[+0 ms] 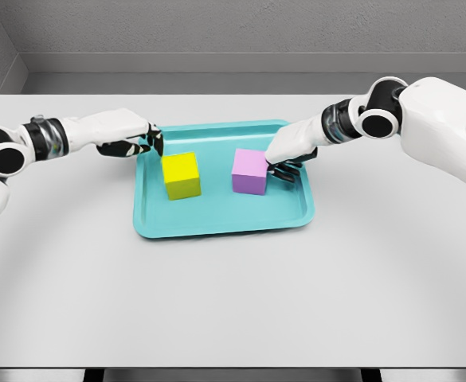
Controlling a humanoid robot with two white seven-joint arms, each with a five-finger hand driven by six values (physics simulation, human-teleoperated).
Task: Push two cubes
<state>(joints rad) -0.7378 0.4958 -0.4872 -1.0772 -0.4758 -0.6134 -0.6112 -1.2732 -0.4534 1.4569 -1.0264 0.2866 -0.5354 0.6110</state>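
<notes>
A: Starting at the left, what is there?

B: The left hand (129, 137) on its white arm reaches in from the left edge. It sits over the left rim of the shallow teal plastic tray (217, 225), which lies on the flat pale grey table (233, 302). Its dark fingers (154, 142) are bent downward and held close together, with nothing gripped.

A: And the nearest cube?

B: The solid yellow cube (182, 175) stands in the tray's left half, just beside that hand, a little to its right and nearer the camera. I cannot tell whether the fingertips touch its upper left corner.

A: Moving right?

B: The solid light purple cube (249, 171) stands in the tray's right half, apart from the yellow one with bare tray floor between them.

A: And the other hand?

B: The right hand (291, 153) comes in from the upper right and rests against the purple cube's right side, low inside the tray. Its fingers (284, 170) are curled at the cube's right face, pressing rather than wrapping it.
</notes>
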